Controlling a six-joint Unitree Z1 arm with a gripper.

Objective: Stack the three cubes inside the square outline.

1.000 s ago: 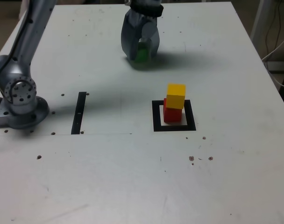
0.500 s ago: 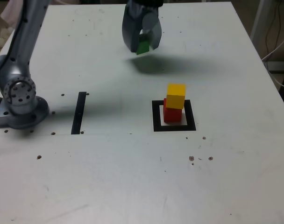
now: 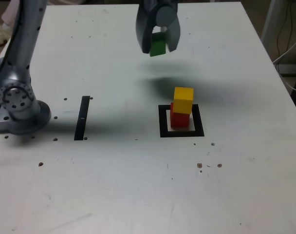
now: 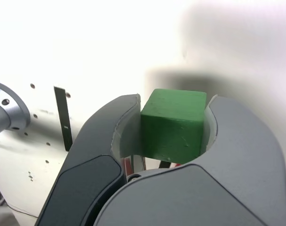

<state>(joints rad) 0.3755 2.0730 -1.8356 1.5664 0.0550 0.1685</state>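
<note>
You have two of three blocks stacked: the small yellow cube (image 3: 183, 100) sits on the small red cube (image 3: 179, 118) inside the square black tape outline (image 3: 181, 121) on the white table (image 3: 138, 185), turned slightly askew from the red one. The grey gripper (image 3: 157, 43) has its jaws clamped on the small green cube (image 4: 173, 125), held in the air well apart from the stack, toward the table's far edge. It hangs tilted. Being a cube, it has no long axis. Left: carry it over and set it on top.
</note>
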